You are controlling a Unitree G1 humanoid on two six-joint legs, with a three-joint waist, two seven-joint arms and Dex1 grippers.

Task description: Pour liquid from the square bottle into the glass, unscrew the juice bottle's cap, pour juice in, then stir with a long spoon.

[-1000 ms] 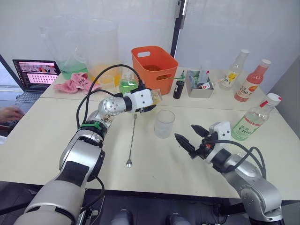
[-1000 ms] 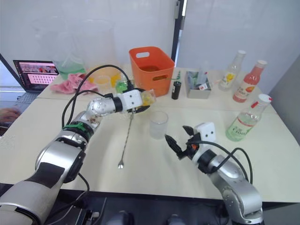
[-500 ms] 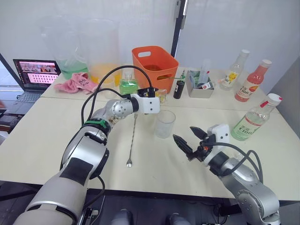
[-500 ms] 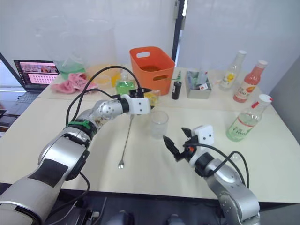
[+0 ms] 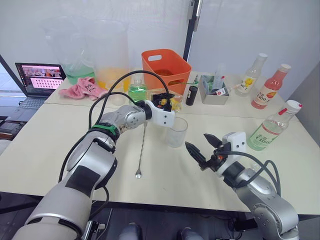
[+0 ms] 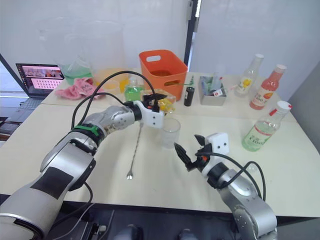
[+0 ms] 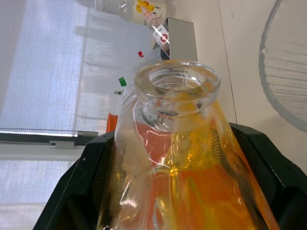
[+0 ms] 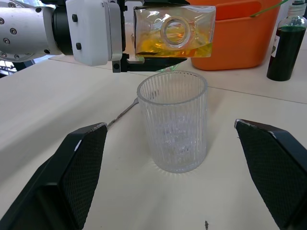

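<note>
My left gripper [image 5: 165, 102] is shut on the square bottle [image 5: 170, 103], which lies tipped on its side with yellow liquid inside. In the right wrist view the square bottle [image 8: 173, 36] hangs just above and behind the rim of the glass [image 8: 173, 120], with its open mouth facing my right gripper. The ribbed glass [image 5: 176, 132] stands upright on the table. Near the glass my right gripper [image 5: 196, 141] hovers open and holds nothing. The long spoon [image 5: 141, 146] lies flat on the table, left of the glass. The juice bottle [image 5: 271, 130] stands at the far right with its cap [image 5: 291, 105] on.
An orange basket [image 5: 165, 67] stands behind the glass, with a green-liquid bottle [image 5: 136, 91] and a dark small bottle [image 5: 190, 95] beside it. A grey tray [image 5: 214, 96] and two more bottles [image 5: 269, 92] are at the back right. A pink cloth [image 5: 80, 89] and laptop [image 5: 37, 80] sit far left.
My left gripper has carried the square bottle to the right, up to the glass, and tipped it further over. The right gripper has barely moved.
</note>
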